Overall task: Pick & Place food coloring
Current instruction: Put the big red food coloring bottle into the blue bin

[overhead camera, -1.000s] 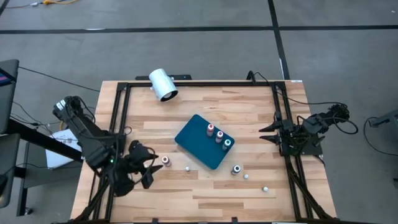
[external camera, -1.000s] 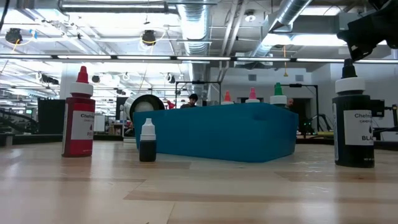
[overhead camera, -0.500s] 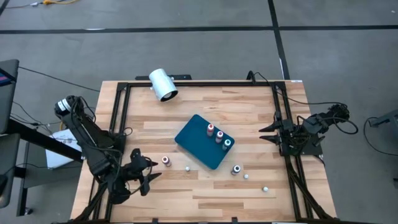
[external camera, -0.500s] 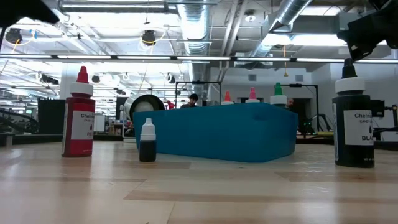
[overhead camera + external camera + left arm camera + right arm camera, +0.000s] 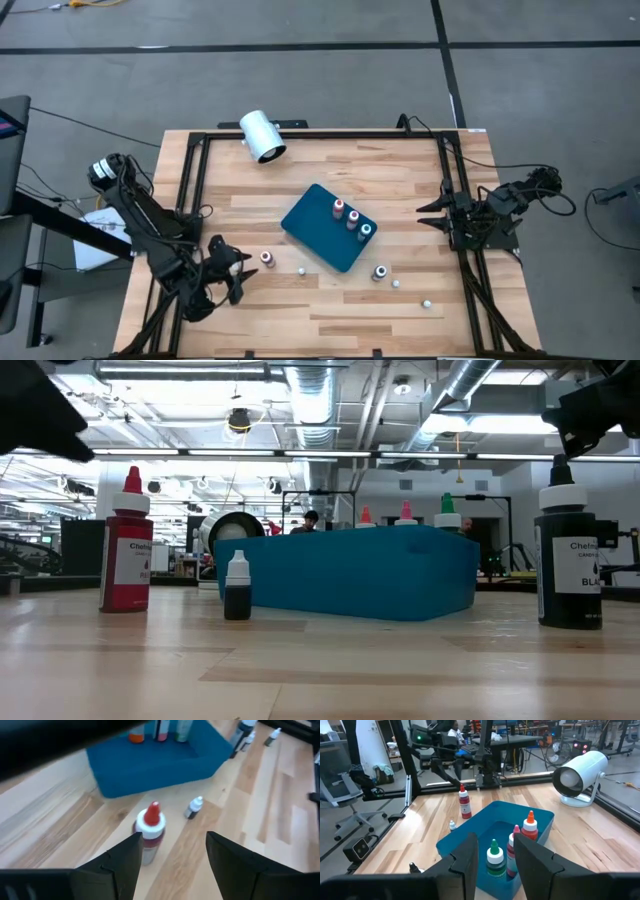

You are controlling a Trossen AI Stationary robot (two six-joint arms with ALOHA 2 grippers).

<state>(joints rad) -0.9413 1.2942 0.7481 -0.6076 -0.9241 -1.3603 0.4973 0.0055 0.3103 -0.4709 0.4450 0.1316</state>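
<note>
The left gripper (image 5: 232,272) hovers near the front-left edge of the bench (image 5: 400,180), fingers about half open and holding nothing. The red-capped bottle (image 5: 267,258) stands upright on the bench just beside it, between the gripper and the blue tray (image 5: 305,225). In the left wrist view this bottle (image 5: 149,832) sits ahead of the open fingers, slightly toward one of them.

Three bottles already stand upright in the tray. Loose on the bench remain the red-capped bottle, a small dark bottle (image 5: 301,269) with a white cap near it, a larger black bottle (image 5: 380,272) by the tray's front corner, and two tiny ones further right.

Handling judgement: the bottle looks light, rigid and smooth-sided, probably plastic, with a tall narrow form that will tip easily if nudged. The tapered cap offers poor purchase. The labelled body, at about mid-height, appears the best place to close on, with the fingers centred so neither one pushes it over first.

The right gripper (image 5: 430,213) waits at the right edge of the bench, fingers parted and empty.
</note>
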